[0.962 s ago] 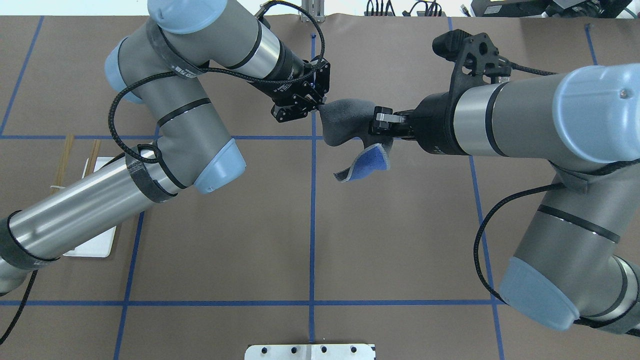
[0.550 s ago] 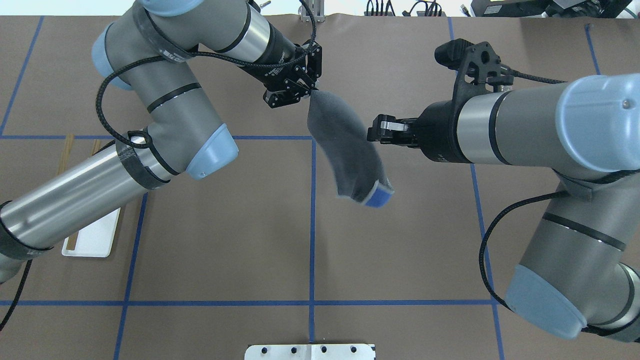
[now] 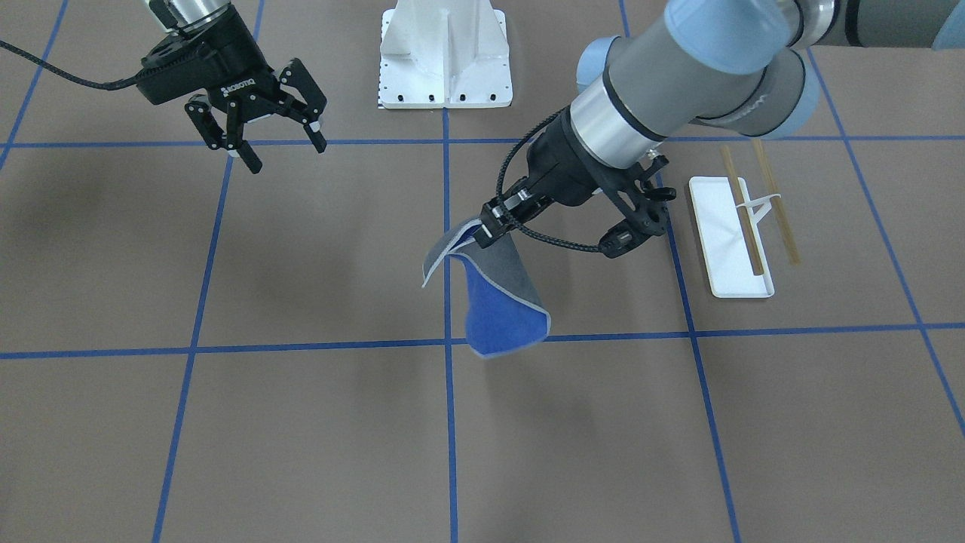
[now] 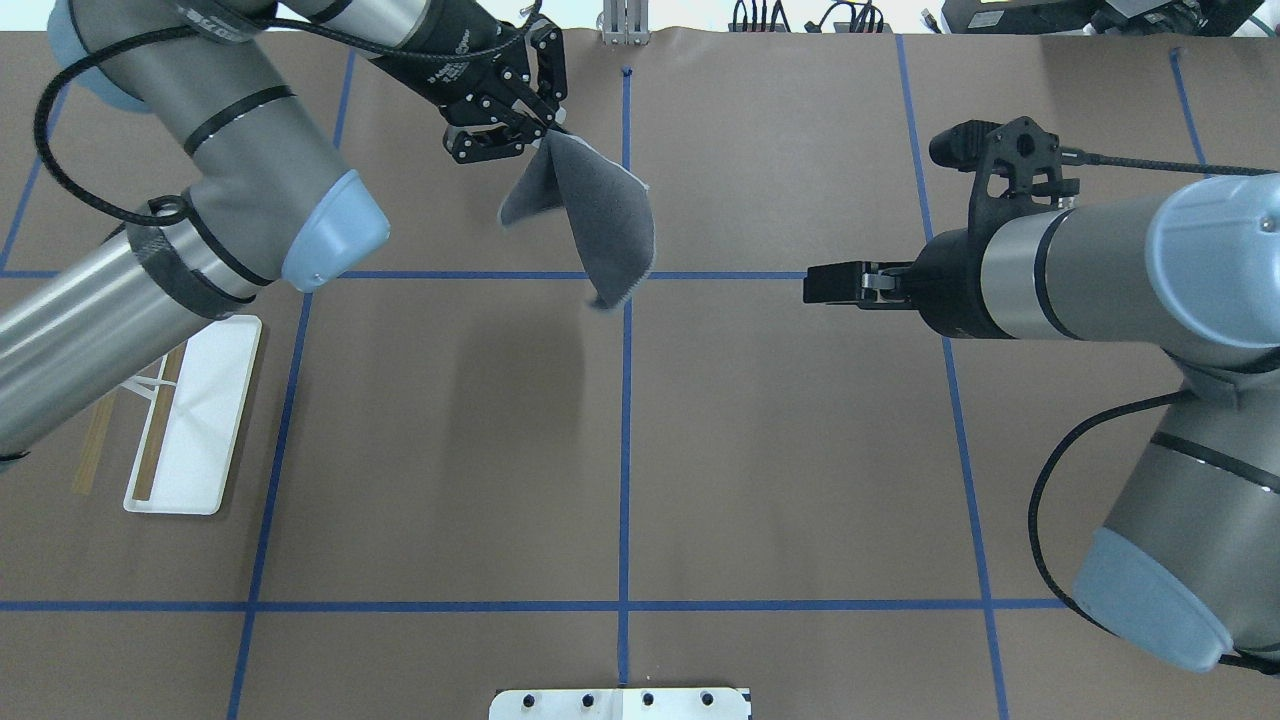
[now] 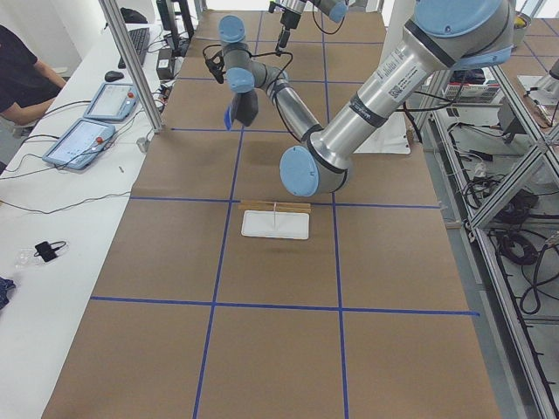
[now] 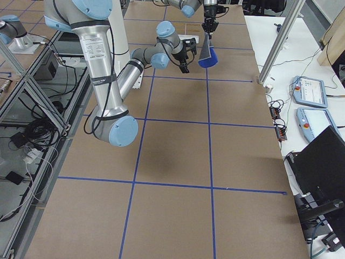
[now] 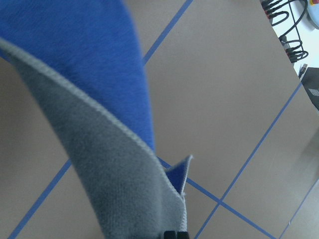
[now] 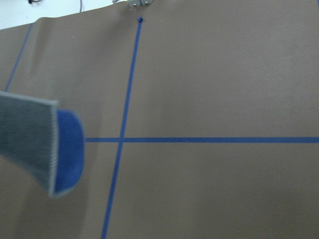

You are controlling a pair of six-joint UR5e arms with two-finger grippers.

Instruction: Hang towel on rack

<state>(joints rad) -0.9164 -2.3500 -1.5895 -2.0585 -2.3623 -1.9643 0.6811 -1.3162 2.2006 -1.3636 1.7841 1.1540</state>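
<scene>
**One towel held aloft by the left gripper; one rack stands apart**

Clock directions follow the overhead view, with 12 pointing away from the robot.

There are two arms, one towel and one rack. The left gripper (image 4: 545, 125) has its jaws closed on a top corner of the towel (image 4: 590, 215), toward 12 o'clock on the table (image 4: 450, 450). The cloth hangs free below the gripper and does not rest on the surface. Its dark grey side faces the overhead camera. From across the table the royal blue side (image 3: 497, 302) shows below a grey fold, with the pale stitched edge running round it. In the left wrist view both colours crowd the lens, and the cloth narrows to where it is pinched at the bottom of the picture.

The right gripper (image 3: 286, 151) hangs at about 3 o'clock of the towel, well apart from it. Its two fingers are spread and hold nothing. Its wrist camera catches only a curl of towel at the left edge.

The rack (image 4: 210, 400) stands at about 8 o'clock of the towel, well apart from it and partly under the left arm. It has one flat white base, one thin forked support and two parallel tan rods (image 3: 742, 219). No cloth lies on either rod.

One white bolted pedestal (image 4: 620, 703) sits at 6 o'clock at the table's edge.
</scene>
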